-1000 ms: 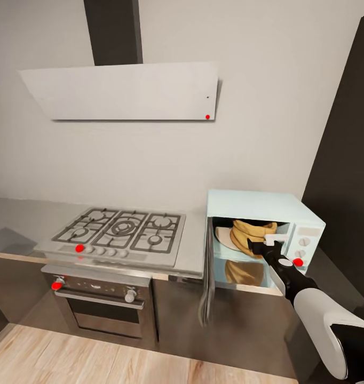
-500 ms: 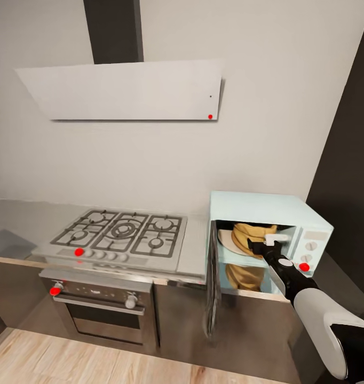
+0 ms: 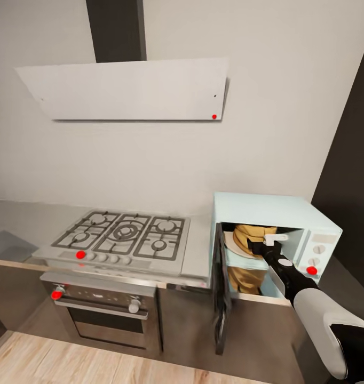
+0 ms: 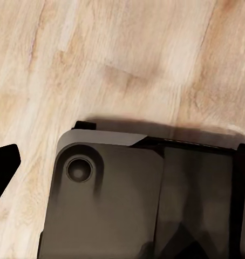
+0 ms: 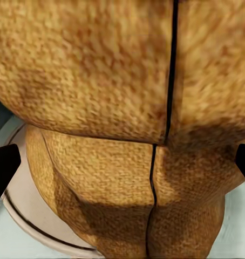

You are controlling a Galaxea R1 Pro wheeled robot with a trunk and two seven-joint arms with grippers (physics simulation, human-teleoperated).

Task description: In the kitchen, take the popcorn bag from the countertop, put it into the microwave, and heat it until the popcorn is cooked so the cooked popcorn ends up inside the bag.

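Note:
The pale-blue microwave (image 3: pixel 273 205) stands on the steel countertop (image 3: pixel 22 218) with its dark door (image 3: pixel 221 288) swung open to the left. Inside it, the tan popcorn bag (image 3: pixel 248 233) leans on a white round plate (image 3: pixel 231 246), and its reflection shows below the oven floor. My right gripper (image 3: pixel 262 244) reaches into the cavity, right against the bag. In the right wrist view the bag (image 5: pixel 117 108) lies close up between the spread black fingertips (image 5: pixel 4 164), above the plate (image 5: pixel 25 216). My left gripper (image 4: pixel 122 162) hangs over the wood floor, both fingertips (image 4: pixel 4 164) showing.
A gas hob (image 3: pixel 123 234) sits left of the microwave, with a steel-fronted oven (image 3: pixel 102 314) beneath and a white hood (image 3: pixel 128 90) above. A tall dark cabinet (image 3: pixel 353 160) rises at the right. The robot's dark base (image 4: pixel 128 205) lies under the left gripper.
The camera has moved, so the microwave looks larger and further right and its open door shows more. The right gripper stays at the bag in the cavity.

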